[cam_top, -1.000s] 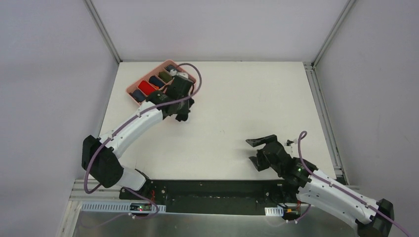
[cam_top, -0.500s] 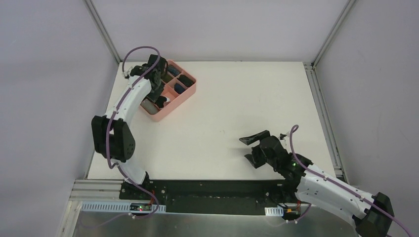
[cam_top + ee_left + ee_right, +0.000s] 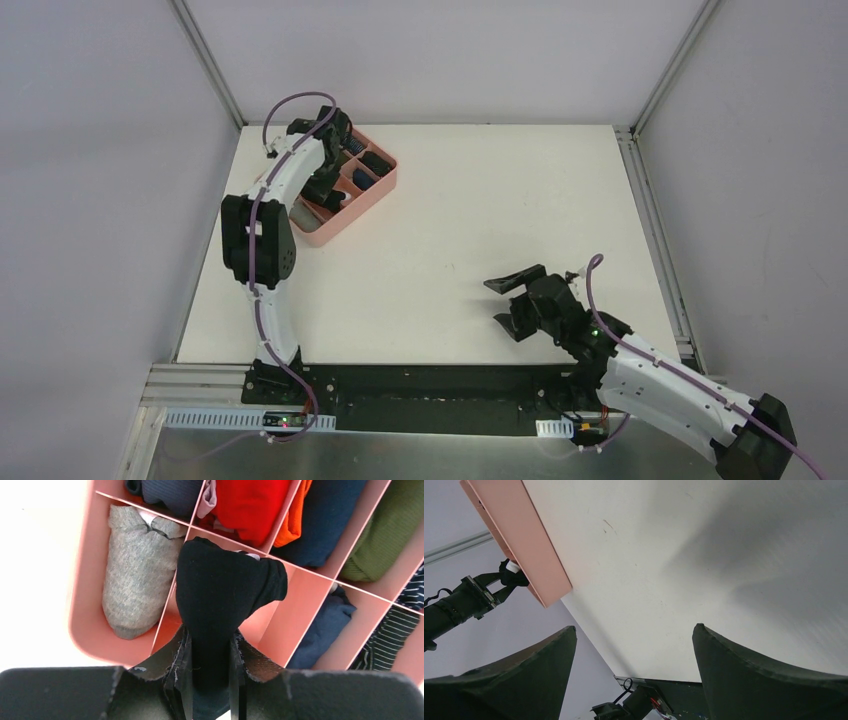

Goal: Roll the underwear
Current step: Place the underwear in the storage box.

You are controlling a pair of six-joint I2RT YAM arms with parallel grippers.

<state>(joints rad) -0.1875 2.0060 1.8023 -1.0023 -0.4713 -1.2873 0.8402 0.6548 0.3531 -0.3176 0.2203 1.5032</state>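
Note:
My left gripper (image 3: 210, 642) is shut on the rolled black underwear (image 3: 225, 582) and holds it just above an empty compartment of the pink tray (image 3: 82, 615). The rolled grey underwear (image 3: 132, 570) lies in the compartment to the left of it. In the top view the left gripper (image 3: 323, 192) hangs over the tray (image 3: 345, 218) at the table's back left. My right gripper (image 3: 510, 300) is open and empty, low over the table at the front right. The right wrist view shows its fingers wide apart (image 3: 634, 626).
The tray's other compartments hold rolled clothes: red (image 3: 250, 505), orange (image 3: 292, 517), navy (image 3: 325, 520), olive green (image 3: 385, 535), dark blue (image 3: 320, 630) and striped (image 3: 387, 635). The right wrist view shows the tray's side wall (image 3: 524, 540) far off. Grey walls enclose the table.
My left arm has swung left and folded up over the tray with the black underwear. The tray lies where it was a second ago. My right gripper has shifted slightly left.

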